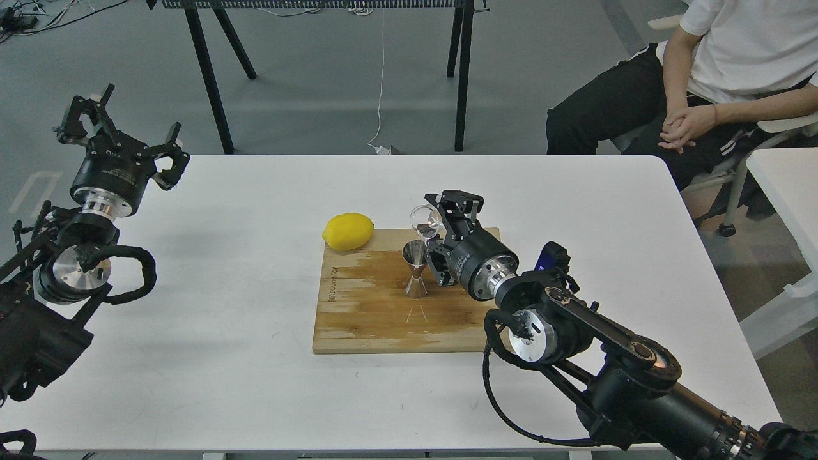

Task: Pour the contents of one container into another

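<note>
A small clear glass cup is tilted leftward just above and right of the steel jigger's rim, with my right gripper shut on it. The shiny hourglass-shaped jigger stands upright on the wooden cutting board. Whether liquid is flowing, I cannot make out. My left gripper hangs open beyond the table's left edge, far from both, with nothing between its fingers.
A yellow lemon lies at the board's far left corner. A seated person is at the back right, past the white table. Black table legs stand behind.
</note>
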Motion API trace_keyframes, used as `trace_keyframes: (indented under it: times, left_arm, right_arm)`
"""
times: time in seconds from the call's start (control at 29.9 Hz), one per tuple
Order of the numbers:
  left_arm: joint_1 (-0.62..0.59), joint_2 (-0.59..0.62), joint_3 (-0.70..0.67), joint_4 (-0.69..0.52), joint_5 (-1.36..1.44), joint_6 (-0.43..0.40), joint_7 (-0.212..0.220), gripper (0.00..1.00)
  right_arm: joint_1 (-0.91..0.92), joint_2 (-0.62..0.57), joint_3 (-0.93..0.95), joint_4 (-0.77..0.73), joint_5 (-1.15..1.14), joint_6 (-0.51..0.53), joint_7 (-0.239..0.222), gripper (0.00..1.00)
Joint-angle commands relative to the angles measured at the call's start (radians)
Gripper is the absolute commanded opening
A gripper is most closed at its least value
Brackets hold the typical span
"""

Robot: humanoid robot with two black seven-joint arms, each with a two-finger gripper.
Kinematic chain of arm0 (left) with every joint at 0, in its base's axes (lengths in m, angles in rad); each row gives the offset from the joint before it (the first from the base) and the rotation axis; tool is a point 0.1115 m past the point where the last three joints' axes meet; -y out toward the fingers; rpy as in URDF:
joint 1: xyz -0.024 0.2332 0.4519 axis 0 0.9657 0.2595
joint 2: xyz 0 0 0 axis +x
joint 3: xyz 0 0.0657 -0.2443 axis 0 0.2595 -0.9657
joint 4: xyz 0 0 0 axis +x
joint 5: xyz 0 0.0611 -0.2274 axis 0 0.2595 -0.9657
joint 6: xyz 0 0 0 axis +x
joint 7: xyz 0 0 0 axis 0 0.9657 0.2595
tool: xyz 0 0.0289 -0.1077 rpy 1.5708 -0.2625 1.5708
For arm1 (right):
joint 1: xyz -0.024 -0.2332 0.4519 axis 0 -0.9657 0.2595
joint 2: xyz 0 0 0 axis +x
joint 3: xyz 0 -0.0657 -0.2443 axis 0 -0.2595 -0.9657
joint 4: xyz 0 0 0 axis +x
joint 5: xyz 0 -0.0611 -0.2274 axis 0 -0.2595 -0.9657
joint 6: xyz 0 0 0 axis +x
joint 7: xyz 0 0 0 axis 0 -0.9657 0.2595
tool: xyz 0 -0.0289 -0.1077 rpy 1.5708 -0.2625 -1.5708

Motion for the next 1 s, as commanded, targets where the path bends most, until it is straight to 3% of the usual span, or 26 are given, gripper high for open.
trace_keyframes:
  times: [0.0, 0.3, 0.47, 0.97]
  left_arm:
    - [0.001, -0.002, 0.000, 0.000, 0.000, 0.000, 0.000, 1.00]
    - [0.001, -0.002, 0.000, 0.006, 0.000, 0.000, -0.008, 1.00]
    - [0.001, -0.002, 0.000, 0.006, 0.000, 0.000, -0.010, 1.00]
    - [0.001, -0.002, 0.000, 0.008, 0.000, -0.001, -0.013, 1.00]
  right_arm:
    - [0.001, 0.005, -0.020, -0.002, -0.038, -0.016, 0.012, 0.34]
    - [0.014, 0.009, -0.066, -0.007, -0.130, -0.034, 0.023, 0.34]
    - [0.017, 0.002, -0.100, -0.012, -0.221, -0.062, 0.050, 0.34]
    - [0.051, 0.000, -0.106, -0.045, -0.282, -0.069, 0.053, 0.34]
